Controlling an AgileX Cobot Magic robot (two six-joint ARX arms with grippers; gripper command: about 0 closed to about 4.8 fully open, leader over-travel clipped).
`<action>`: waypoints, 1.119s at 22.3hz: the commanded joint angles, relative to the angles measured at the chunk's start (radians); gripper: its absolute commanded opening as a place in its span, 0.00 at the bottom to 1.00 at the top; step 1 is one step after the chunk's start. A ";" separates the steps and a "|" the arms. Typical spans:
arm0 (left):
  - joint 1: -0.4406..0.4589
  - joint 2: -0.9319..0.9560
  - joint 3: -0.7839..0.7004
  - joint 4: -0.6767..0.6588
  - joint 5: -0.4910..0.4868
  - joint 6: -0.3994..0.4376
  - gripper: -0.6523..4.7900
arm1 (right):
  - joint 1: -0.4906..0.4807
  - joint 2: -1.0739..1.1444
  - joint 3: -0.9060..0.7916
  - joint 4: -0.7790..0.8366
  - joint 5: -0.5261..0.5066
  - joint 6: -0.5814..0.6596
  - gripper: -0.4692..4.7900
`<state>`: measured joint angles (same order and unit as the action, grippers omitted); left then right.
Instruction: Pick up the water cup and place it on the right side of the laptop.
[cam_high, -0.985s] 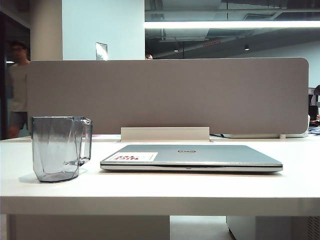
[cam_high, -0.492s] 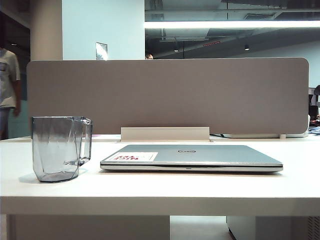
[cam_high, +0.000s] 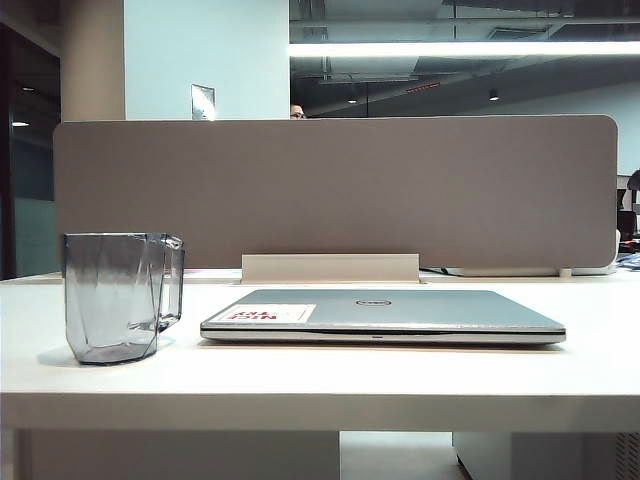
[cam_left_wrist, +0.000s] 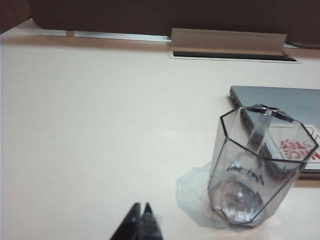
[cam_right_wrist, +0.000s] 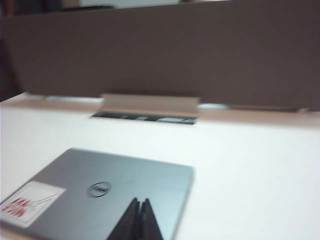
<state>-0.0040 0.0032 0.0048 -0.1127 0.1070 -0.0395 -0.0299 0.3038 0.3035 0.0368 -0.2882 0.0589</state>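
The water cup (cam_high: 112, 296), smoky-grey and faceted with a side handle, stands upright on the white table (cam_high: 320, 380) just left of the laptop (cam_high: 382, 315). The laptop lies closed, silver-grey, with a round logo and a white sticker with red print. In the left wrist view the water cup (cam_left_wrist: 255, 167) stands beside the laptop's corner (cam_left_wrist: 280, 97), and my left gripper (cam_left_wrist: 141, 206) is shut, hovering over bare table apart from the cup. My right gripper (cam_right_wrist: 140, 201) is shut, empty, held high in front of the laptop (cam_right_wrist: 110, 195). Neither gripper shows in the exterior view.
A tall grey partition (cam_high: 335, 190) runs along the back of the table, with a beige cable-slot cover (cam_high: 330, 268) at its foot. Bare white tabletop (cam_right_wrist: 255, 170) lies to the right of the laptop.
A person behind the partition at the far left has walked out of view. The cup and the laptop have not moved.
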 joint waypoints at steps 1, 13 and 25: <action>-0.001 0.001 0.005 0.009 0.068 -0.002 0.11 | 0.028 0.141 0.058 0.028 -0.110 0.000 0.07; -0.002 0.001 0.005 0.009 0.209 -0.002 0.11 | 0.267 0.528 0.137 0.216 -0.122 0.000 0.07; -0.002 0.001 0.005 0.009 0.230 -0.001 0.11 | 0.445 0.955 0.210 0.455 -0.123 0.000 0.07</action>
<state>-0.0040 0.0032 0.0051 -0.1120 0.3302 -0.0406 0.4068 1.2381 0.4904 0.4660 -0.4091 0.0593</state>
